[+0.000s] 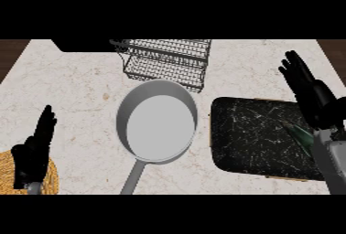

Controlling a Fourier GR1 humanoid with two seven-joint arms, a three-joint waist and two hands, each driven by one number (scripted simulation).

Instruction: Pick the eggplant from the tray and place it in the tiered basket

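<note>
The black marbled tray (250, 137) lies at the right of the counter. The eggplant's (298, 133) stem and much of its dark green body show, poking out on the tray's right side from under my right wrist. My right hand (312, 93) is above the tray's right edge, open, with straight fingers pointing away from me; only the eggplant's thick end is hidden beneath the wrist. I cannot tell whether the hand touches the eggplant. The wire tiered basket (166, 60) stands at the back centre. My left hand (34, 148) rests open at the lower left, fingers up.
A grey frying pan (157, 122) sits in the middle between tray and left hand, its handle pointing toward me. A woven yellow mat (49, 176) lies under the left hand. A dark object (81, 45) sits at the back left beside the basket.
</note>
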